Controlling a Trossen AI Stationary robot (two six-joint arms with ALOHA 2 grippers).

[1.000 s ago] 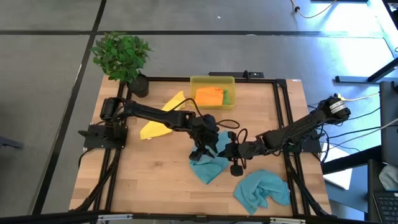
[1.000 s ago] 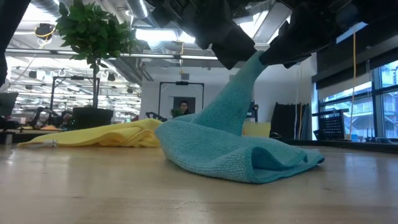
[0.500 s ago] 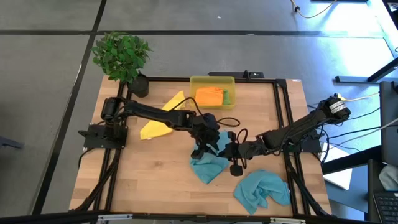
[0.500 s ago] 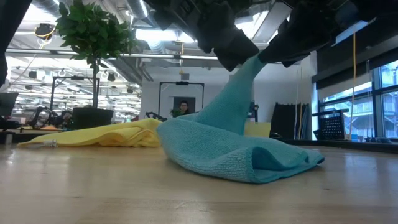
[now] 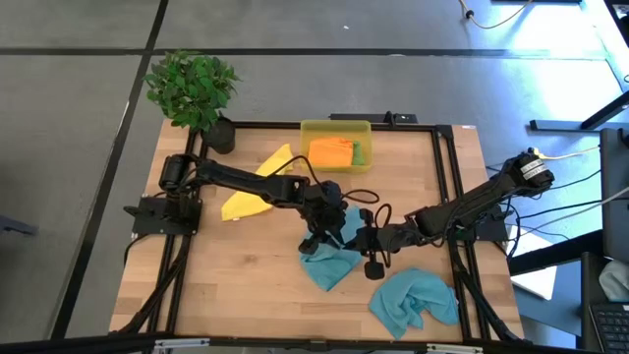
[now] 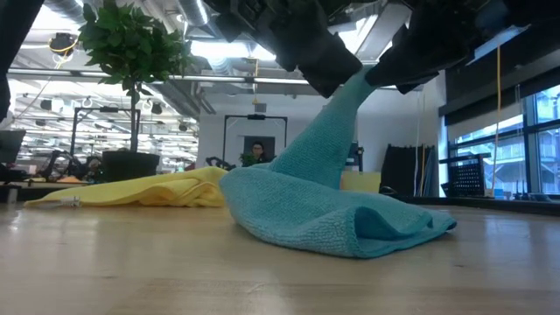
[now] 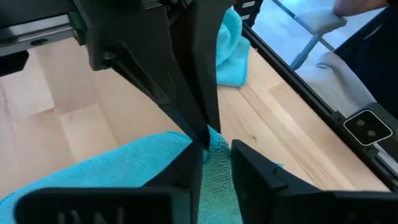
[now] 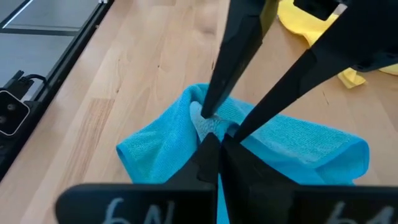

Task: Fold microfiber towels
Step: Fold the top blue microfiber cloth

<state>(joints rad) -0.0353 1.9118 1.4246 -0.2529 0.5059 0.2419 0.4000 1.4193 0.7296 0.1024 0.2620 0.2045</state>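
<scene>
The right tool [image 5: 366,239] is clenched on a raised peak of the teal towel [image 5: 328,264] near the middle of the worktop [image 5: 236,285]. In the right wrist view its fingers [image 8: 211,152] meet on the fabric with no gap. The left tool [image 5: 329,236] stands at the same peak, directly beside the right one; in the left wrist view its fingers [image 7: 249,165] straddle the fabric with a narrow gap, so a firm grasp cannot be confirmed. In the low view the towel rises in a cone to both tools, while its lower part rests bunched on the worktop.

Container: a translucent yellow bin [image 5: 335,146] sits at the far edge, near the middle. It holds an orange towel [image 5: 330,151] and a green towel [image 5: 359,153] (only a strip of green shows beside the orange).

Other towels: a yellow towel [image 5: 257,187] lies flat toward the far-left part of the worktop, well apart from the tools. A second teal towel [image 5: 415,299] lies crumpled near the near-right corner. A potted plant [image 5: 194,90] stands at the far-left corner.

Open room: bare wood extends from the held towel to the near-left corner and along the left edge.
</scene>
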